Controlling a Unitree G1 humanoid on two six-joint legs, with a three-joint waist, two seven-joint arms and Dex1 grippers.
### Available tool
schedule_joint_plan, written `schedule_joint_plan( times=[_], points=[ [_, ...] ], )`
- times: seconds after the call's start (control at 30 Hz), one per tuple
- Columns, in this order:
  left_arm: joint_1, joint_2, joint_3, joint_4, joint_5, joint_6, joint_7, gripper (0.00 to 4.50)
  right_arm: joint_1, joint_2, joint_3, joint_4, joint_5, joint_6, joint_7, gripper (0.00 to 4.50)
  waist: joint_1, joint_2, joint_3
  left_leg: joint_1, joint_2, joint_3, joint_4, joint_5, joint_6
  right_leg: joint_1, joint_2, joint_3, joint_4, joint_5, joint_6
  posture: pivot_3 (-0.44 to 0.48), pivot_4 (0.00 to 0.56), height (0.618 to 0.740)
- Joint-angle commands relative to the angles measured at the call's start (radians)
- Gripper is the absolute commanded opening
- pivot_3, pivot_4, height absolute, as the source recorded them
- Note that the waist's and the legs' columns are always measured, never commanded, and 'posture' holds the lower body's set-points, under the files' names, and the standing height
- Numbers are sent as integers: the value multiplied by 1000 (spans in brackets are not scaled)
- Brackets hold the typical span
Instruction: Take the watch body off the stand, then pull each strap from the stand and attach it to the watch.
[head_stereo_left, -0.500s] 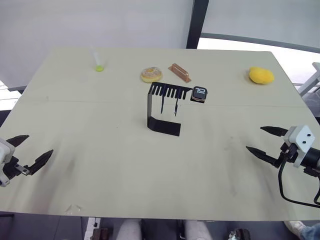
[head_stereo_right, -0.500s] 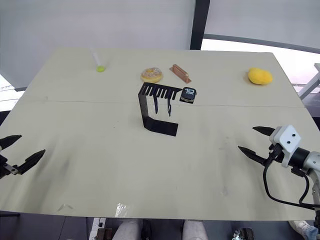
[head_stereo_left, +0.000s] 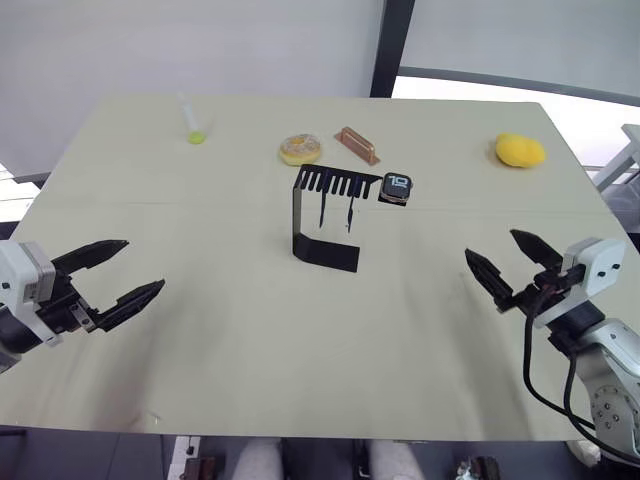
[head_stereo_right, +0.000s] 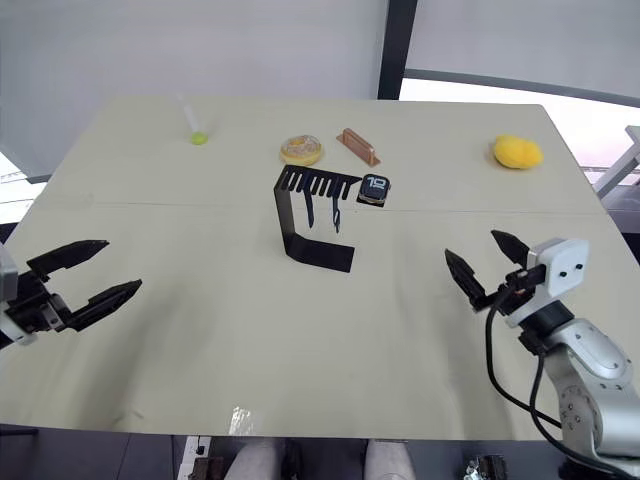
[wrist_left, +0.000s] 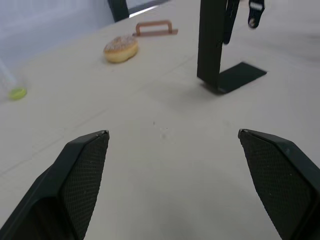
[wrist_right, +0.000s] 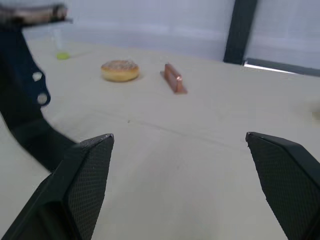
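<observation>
From the head camera, the stand sits upright near the middle of the table, with the watch body perched at the right end of its slotted top plate and the two straps hanging down from the slots. Behind it lie a doughnut and a copper bar; a yellow object is far right, a green-tipped tube far left. The left gripper and right gripper hover over the table's left and right sides, both spread wide and empty. The left wrist view shows the stand's foot and a dangling strap end ahead between wide-set fingers. The right wrist view shows the stand at one side, fingers far apart
</observation>
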Motion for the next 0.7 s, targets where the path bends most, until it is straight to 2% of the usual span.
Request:
schedule_joint_plan(
  times=[0.03, 0.17, 0.37, 0.53, 0.7],
  points=[
    [-43, 8, -31, -77, -76, 59, 10, 4449, -50, 64, 90, -222, 36, 133, -218, 4500, 0, 0, 0, 0, 0, 0, 0, 0, 0, -1, 0, 0, 0, 0, 0, 0, 150, 740],
    [-126, 23, -85, -113, -137, 123, 7, 4449, -125, 128, 176, -344, 53, 274, -387, 4500, 2, 0, 0, -1, -1, 0, 0, 0, 0, -1, 2, 0, 1, 0, -1, 0, 150, 740],
    [-234, 19, -154, -142, -166, 160, 13, 4449, -300, 208, 279, -366, 28, 368, -524, 4500, 1, 0, 0, -2, -3, 0, 1, 1, 1, -2, 3, 0, 1, 0, -1, 0, 150, 740],
    [-315, 3, -195, -144, -193, 183, 35, 4449, -461, 260, 370, -273, -65, 440, -600, 4500, -2, -1, 0, -4, -3, 2, 1, 1, 1, -7, 4, 1, 4, 0, -1, 0, 150, 740],
    [-358, 4, -214, -133, -194, 196, 42, 4449, -552, 307, 460, -181, -171, 474, -633, 4500, -4, -1, -1, -14, -4, 3, 4, 2, 2, -17, 4, 0, 9, 0, -1, 0, 150, 740]
  ],
)
